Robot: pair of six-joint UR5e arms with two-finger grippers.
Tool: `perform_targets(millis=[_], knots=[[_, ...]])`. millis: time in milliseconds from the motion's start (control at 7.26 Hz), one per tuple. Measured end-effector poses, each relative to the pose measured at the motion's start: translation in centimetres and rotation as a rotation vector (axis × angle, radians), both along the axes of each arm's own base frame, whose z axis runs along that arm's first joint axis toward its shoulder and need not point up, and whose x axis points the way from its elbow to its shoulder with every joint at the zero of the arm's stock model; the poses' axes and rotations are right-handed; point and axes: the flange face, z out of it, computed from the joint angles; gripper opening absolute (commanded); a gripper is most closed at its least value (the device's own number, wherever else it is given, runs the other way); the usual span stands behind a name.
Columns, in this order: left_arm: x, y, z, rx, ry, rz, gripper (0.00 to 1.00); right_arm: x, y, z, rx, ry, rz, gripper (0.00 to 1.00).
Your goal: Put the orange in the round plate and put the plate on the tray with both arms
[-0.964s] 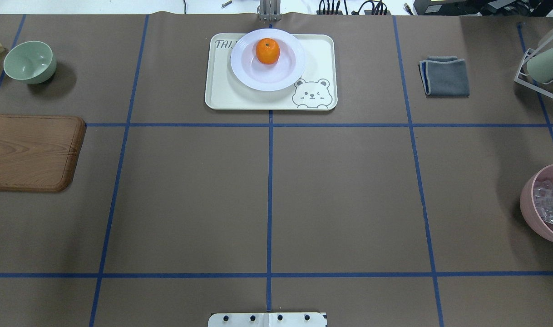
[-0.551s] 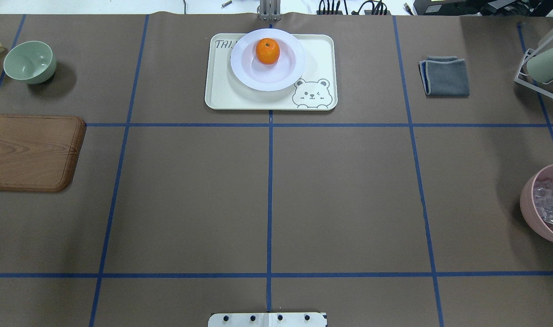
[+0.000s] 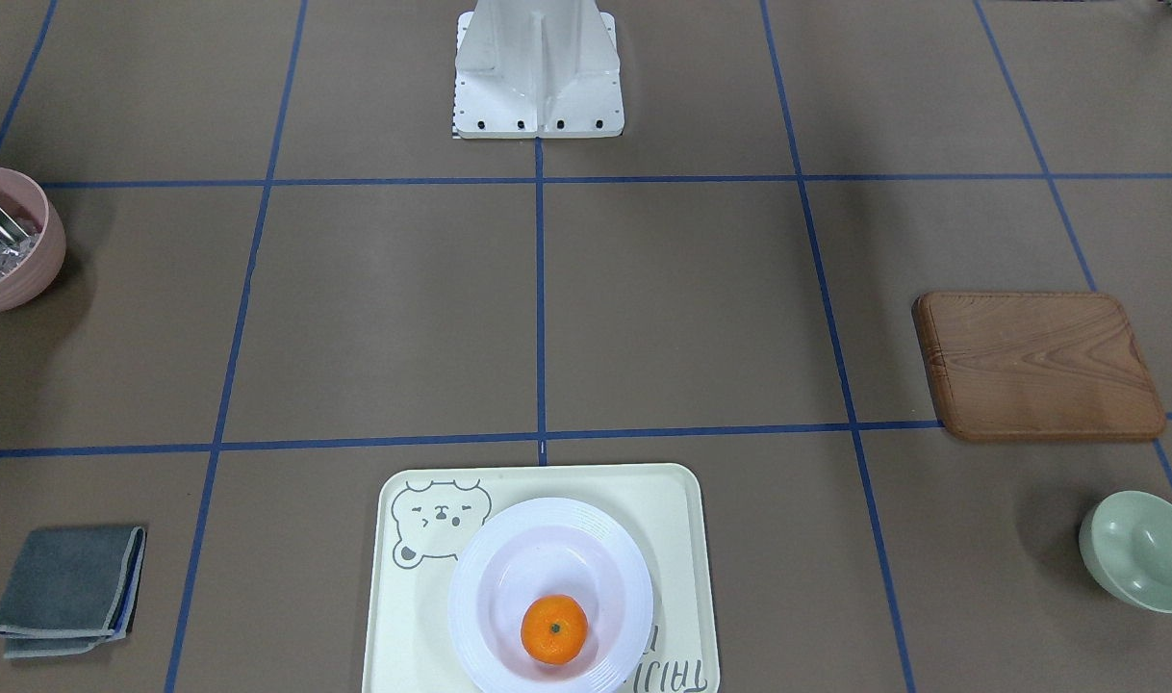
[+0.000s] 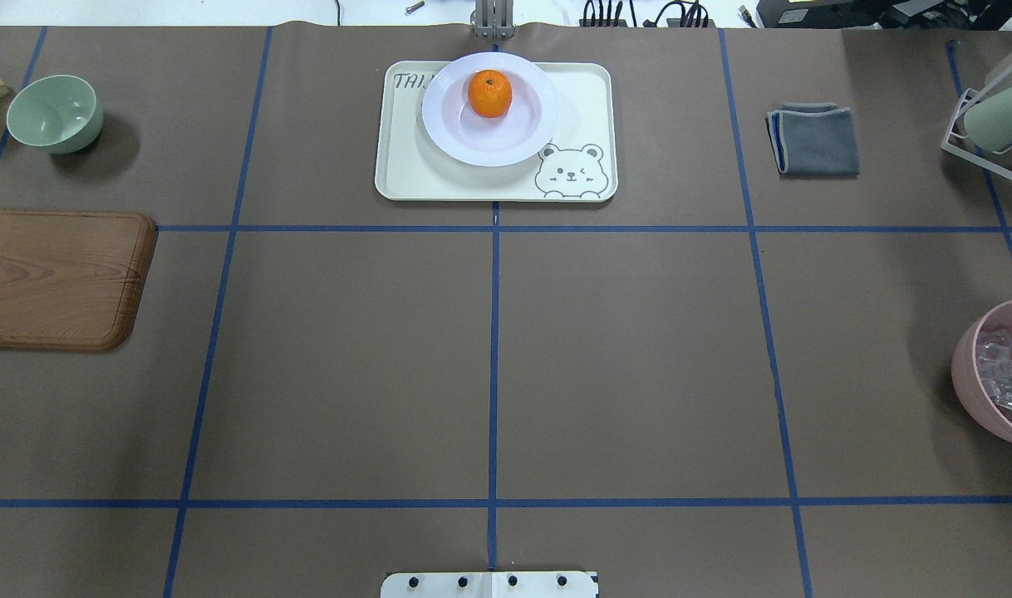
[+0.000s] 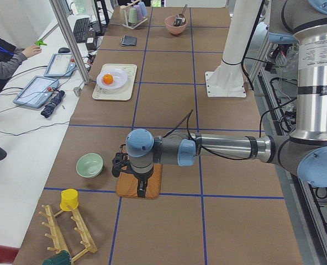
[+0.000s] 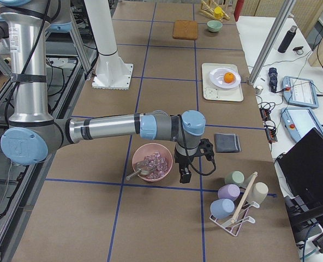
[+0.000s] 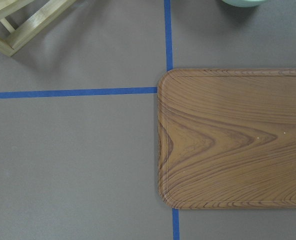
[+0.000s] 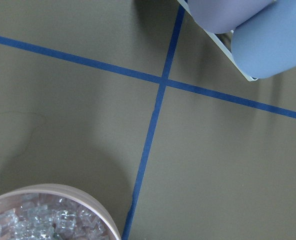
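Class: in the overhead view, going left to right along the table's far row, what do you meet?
Pale green bowl → tray, holding the round plate with the orange → folded grey cloth → pale green cup on a rack.

Pink bowl (image 8: 48, 189) of clear cubes (image 8: 53, 222), blue tape cross (image 8: 162, 81), lilac cup (image 8: 223, 12) beside blue cup (image 8: 273, 40).

From the robot's base (image 4: 489, 584), the tray (image 4: 406, 166) sits at twelve o'clock, by the counter's (image 4: 639, 357) far edge. The round plate (image 4: 473, 141) lies on it, with the orange (image 4: 489, 93) in the plate. The board (image 4: 53, 278) is at nine, a small bowl (image 4: 55, 112) at ten, a folded cloth (image 4: 815, 139) at two, and a bowl of clear pieces (image 4: 1000, 374) at three.
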Motion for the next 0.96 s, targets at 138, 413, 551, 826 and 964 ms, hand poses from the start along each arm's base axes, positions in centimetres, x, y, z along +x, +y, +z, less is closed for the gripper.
perform_targets(millis=[138,413,551,826,964], knots=[[-0.02,0.02,0.01,-0.001,0.0,0.0,1.0,0.0,0.0,-0.06,0.001,-0.001,0.0,1.0],[-0.03,0.02,0.0,-0.001,0.0,-0.001,1.0,-0.01,0.02,-0.07,0.001,-0.001,0.0,1.0],[-0.03,0.02,0.01,-0.001,0.0,-0.001,1.0,-0.01,0.05,-0.02,-0.001,-0.001,0.0,1.0],[0.03,0.05,0.3,-0.009,0.0,0.001,1.0,0.02,0.12,0.17,-0.004,0.002,0.0,1.0],[0.01,0.1,0.55,-0.016,-0.002,0.001,1.0,0.08,0.5,0.58,-0.013,0.001,0.001,1.0]])
